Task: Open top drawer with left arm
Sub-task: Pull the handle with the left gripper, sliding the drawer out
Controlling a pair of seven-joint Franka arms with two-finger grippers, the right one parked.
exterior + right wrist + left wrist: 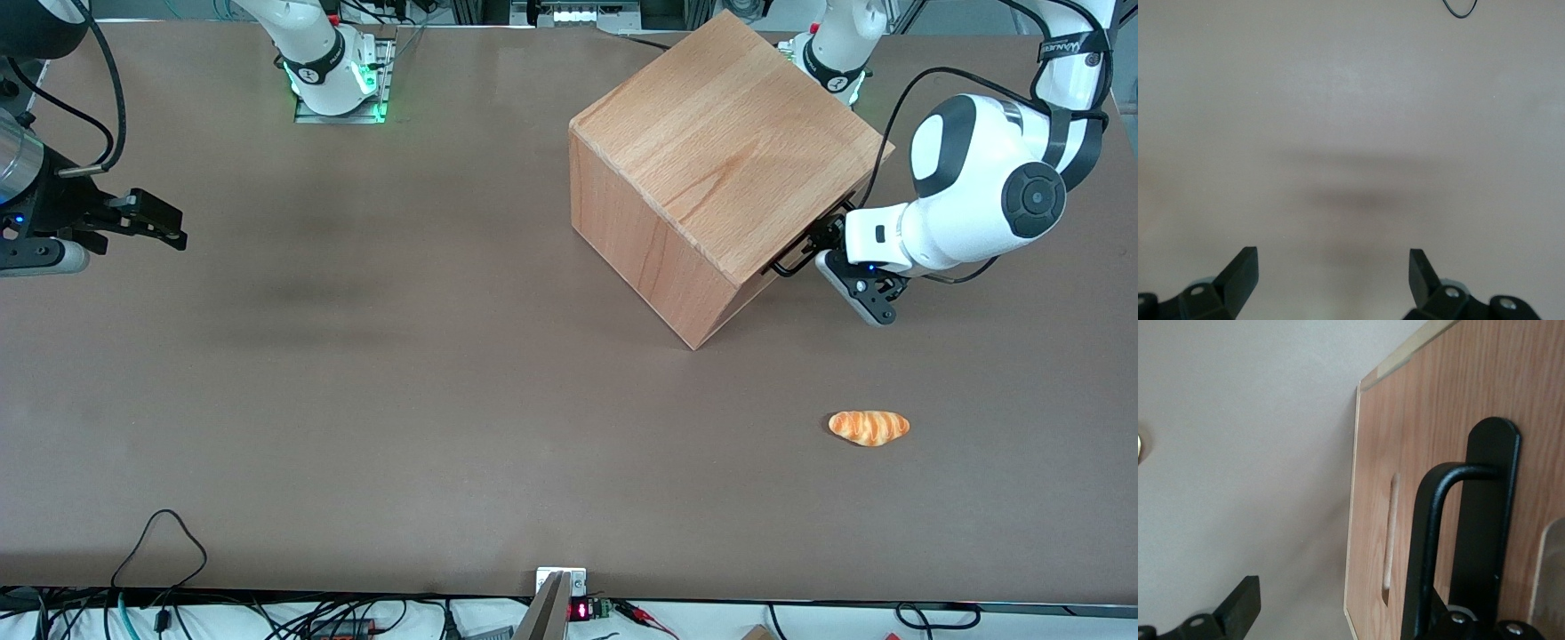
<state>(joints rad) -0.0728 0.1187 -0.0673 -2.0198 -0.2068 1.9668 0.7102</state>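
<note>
The left arm (978, 191) bends down from its base at the table's edge, with the white elbow joint high and the forearm going low and level toward its gripper (813, 249). The wrist is turned so that the camera mount hangs under it, well above the table. The gripper is open: in the wrist view one finger (1488, 520) shows short at the bottom left, and the other finger (1241, 603) stands well apart from it, with a wide gap between them.

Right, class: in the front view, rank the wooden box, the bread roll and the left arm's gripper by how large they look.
1. Wooden box, by far the largest.
2. Gripper, at the box's drawer handle.
3. Bread roll.
Gripper and roll look close in size; the gripper is partly hidden, so their order is unsure.
</note>
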